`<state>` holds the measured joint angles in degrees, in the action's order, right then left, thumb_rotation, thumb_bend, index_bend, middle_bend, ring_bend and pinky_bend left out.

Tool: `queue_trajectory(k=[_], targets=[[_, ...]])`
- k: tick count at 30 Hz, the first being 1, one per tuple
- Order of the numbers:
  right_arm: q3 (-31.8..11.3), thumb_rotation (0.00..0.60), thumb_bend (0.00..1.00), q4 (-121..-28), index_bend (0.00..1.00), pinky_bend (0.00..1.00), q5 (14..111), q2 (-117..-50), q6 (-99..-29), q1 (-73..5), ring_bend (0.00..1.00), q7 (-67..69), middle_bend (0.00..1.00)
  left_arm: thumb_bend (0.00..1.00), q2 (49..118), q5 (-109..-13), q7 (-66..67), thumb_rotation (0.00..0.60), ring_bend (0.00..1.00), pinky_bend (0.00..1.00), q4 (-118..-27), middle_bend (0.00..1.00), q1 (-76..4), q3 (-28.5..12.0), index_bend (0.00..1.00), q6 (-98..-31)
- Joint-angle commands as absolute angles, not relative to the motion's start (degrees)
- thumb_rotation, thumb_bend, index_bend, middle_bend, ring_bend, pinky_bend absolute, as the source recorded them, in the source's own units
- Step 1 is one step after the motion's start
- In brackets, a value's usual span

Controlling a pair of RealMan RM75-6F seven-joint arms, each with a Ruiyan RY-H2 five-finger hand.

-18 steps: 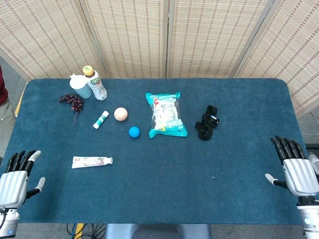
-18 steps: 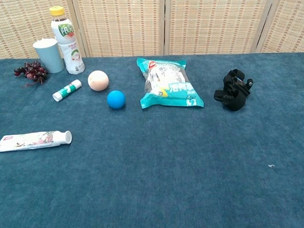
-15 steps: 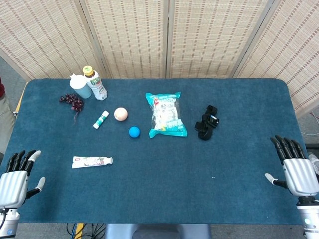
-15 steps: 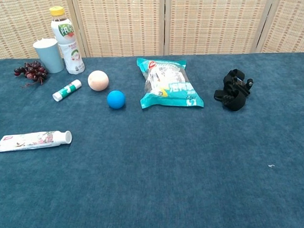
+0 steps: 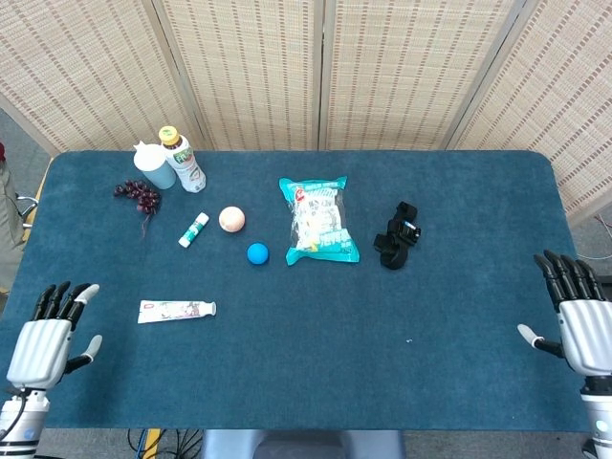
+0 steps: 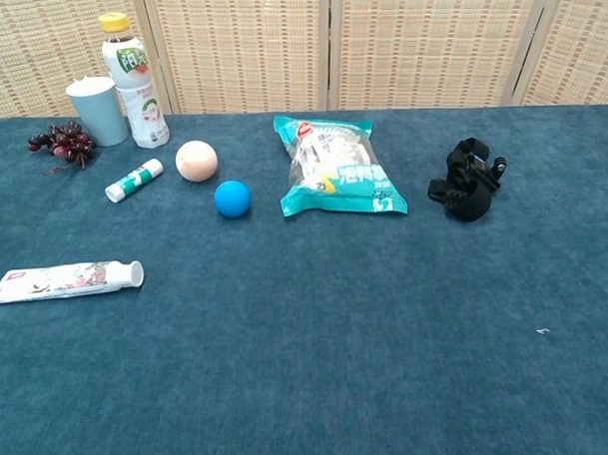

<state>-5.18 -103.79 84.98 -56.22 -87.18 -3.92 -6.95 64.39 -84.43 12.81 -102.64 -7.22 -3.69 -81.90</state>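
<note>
My left hand [image 5: 46,339] hovers over the table's near left corner, fingers apart, holding nothing. Closest to it is a toothpaste tube [image 5: 176,310] [image 6: 66,280]. My right hand [image 5: 582,325] is at the near right edge, also spread and empty, with the black strap bundle [image 5: 396,235] [image 6: 467,191] the nearest thing to it. Neither hand shows in the chest view. Mid-table lie a teal snack bag [image 5: 319,219] [image 6: 338,176], a blue ball [image 5: 257,252] [image 6: 232,198] and a peach ball [image 5: 231,219] [image 6: 196,160].
At the far left stand a drink bottle [image 5: 185,160] [image 6: 132,81] and a pale blue cup [image 5: 155,167] [image 6: 96,110], with dark grapes [image 5: 139,194] [image 6: 61,142] and a glue stick [image 5: 193,229] [image 6: 134,180] beside them. Blue cloth [image 5: 316,363] covers the table. Woven screens [image 5: 325,67] stand behind.
My left hand has shifted right and inward over the table corner. My right hand has drifted right, toward the edge. The objects lie as before.
</note>
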Motion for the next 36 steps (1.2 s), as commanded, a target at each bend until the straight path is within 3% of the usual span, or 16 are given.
queue_trajectory(k=[1,18,36], targets=[[-5.3,0.6,0.07,-103.8,0.04,0.08,85.1,-56.2,-87.4,-3.8,0.0,-6.7,0.06,0.3,64.7,-84.4,12.5,0.6,0.02,0.0,-102.1,0.13,-9.9,-4.1,0.15,-78.2],[-4.8,0.6,0.07,-103.0,0.04,0.08,84.5,-56.3,-88.0,-2.6,0.0,-5.7,0.06,0.26,75.7,-80.0,12.7,0.6,0.02,0.0,-92.3,0.14,-19.3,-4.9,0.15,-65.0],[-4.6,0.6,0.07,-102.8,0.04,0.08,84.3,-55.9,-88.5,-1.6,0.0,-5.0,0.06,0.17,84.6,-74.2,12.6,0.6,0.06,0.01,-81.2,0.2,-23.7,-6.3,0.24,-60.8]])
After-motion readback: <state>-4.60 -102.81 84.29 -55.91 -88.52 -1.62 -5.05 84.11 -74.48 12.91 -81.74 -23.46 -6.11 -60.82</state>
